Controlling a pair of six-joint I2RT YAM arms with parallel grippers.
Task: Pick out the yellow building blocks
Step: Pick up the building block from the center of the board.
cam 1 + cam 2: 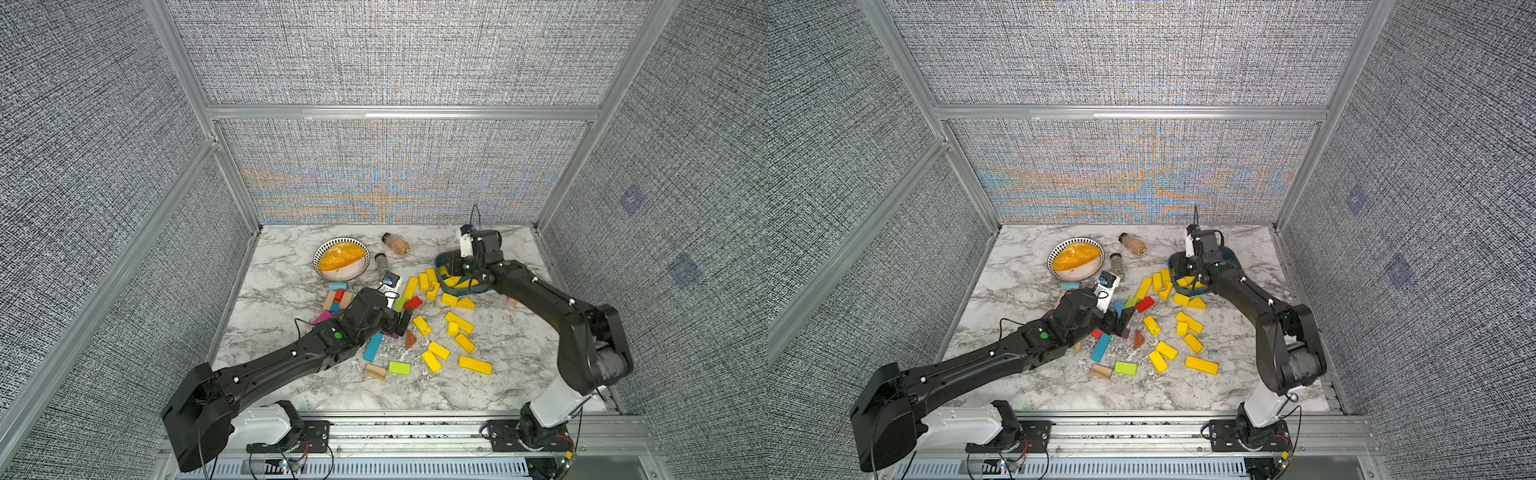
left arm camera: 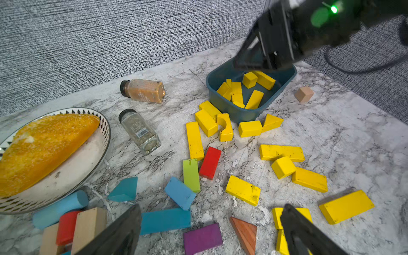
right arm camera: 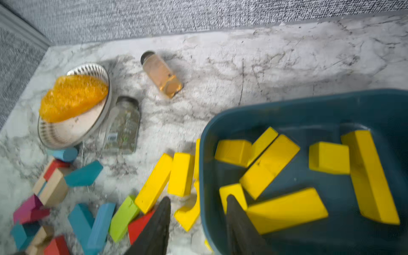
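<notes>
Several yellow building blocks [image 1: 475, 365] lie scattered on the marble table, right of centre, in both top views. More yellow blocks [image 3: 269, 165] lie inside a dark blue bin [image 1: 440, 259] at the back right. Above the bin's near-left corner hangs my right gripper [image 3: 197, 203], open and holding nothing, one finger over the bin and one outside it. My left gripper [image 2: 212, 207] stands wide open and empty over a purple block [image 2: 202, 238] and a brown wedge [image 2: 245, 236]. One of its fingertips [image 2: 289, 212] is over a yellow block [image 2: 276, 217].
A patterned bowl [image 1: 318, 266] with orange food and two spice jars [image 1: 396, 244] lying on their sides sit at the back left. Blue, red, lime-green [image 1: 399, 368] and tan blocks lie around the left arm. A tan cube [image 1: 512, 302] sits under the right arm. Fabric walls enclose the table.
</notes>
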